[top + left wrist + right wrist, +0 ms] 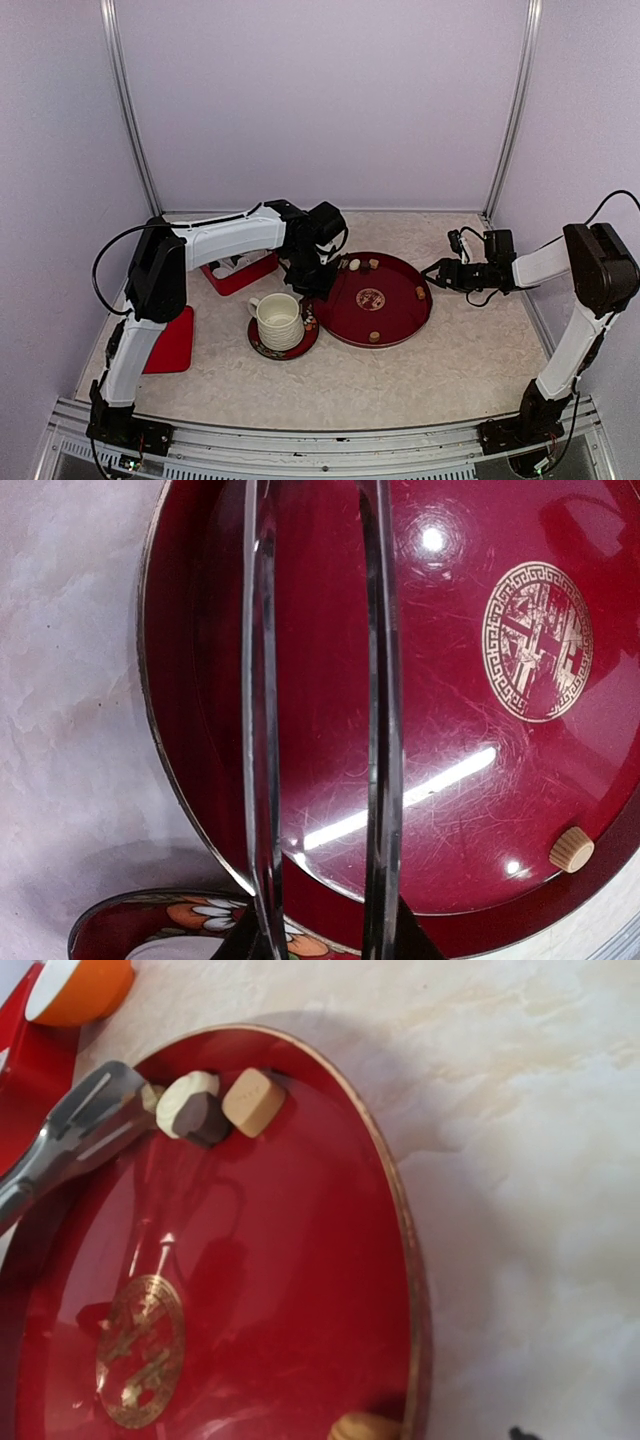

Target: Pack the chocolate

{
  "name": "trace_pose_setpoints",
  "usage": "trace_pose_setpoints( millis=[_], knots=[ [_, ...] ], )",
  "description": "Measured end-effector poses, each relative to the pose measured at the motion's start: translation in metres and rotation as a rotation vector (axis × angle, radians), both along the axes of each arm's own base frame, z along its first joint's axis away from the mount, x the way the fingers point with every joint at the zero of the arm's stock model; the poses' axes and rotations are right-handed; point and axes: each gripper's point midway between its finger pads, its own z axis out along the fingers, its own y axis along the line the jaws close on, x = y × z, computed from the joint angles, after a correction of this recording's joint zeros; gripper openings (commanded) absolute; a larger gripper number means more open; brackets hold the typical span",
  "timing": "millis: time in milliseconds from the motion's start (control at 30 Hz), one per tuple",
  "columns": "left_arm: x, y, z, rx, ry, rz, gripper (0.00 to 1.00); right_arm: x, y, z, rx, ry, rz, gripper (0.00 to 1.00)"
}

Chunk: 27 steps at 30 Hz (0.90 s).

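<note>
I am looking down on a pale, marbled tabletop [450, 370] closed in by plain lilac walls. A round, glossy dark-red tray [400, 318] with a gold medallion at its centre is sitting in the middle. The chocolate [355, 265] is lying on it as small scattered pieces. Three are clustering against the far rim: a rounded white piece [188, 1088], a dark brown piece [205, 1120] touching it, and a tan cube [255, 1102] just beside them. Two more tan pieces are resting well apart, near the tray's right and near rims. Just left of the tray, a ribbed cream cup [278, 320] is standing upright on a floral saucer [305, 343]; nothing is lying inside it. My left gripper [308, 282] is clasping shiny metal tongs [88, 1128], whose tips are sitting just beside the white piece. My right gripper [437, 272] is hovering at the tray's right edge, jaws spread, holding nothing.
</note>
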Motion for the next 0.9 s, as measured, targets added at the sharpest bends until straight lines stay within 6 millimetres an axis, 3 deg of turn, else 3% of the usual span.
trace_pose_setpoints(
  millis=[567, 733, 900],
  knots=[
    [0.008, -0.004, -0.002, -0.014, -0.003, -0.019, 0.16, 0.0, 0.0, 0.0, 0.0, 0.0, -0.001, 0.79],
    [0.005, 0.007, 0.023, -0.036, -0.027, -0.008, 0.16, 0.0, -0.001, 0.0, 0.0, 0.0, -0.001, 0.79],
    [0.013, 0.02, 0.074, -0.108, -0.099, 0.019, 0.15, 0.0, -0.001, 0.0, -0.001, 0.0, -0.004, 0.79]
  ],
)
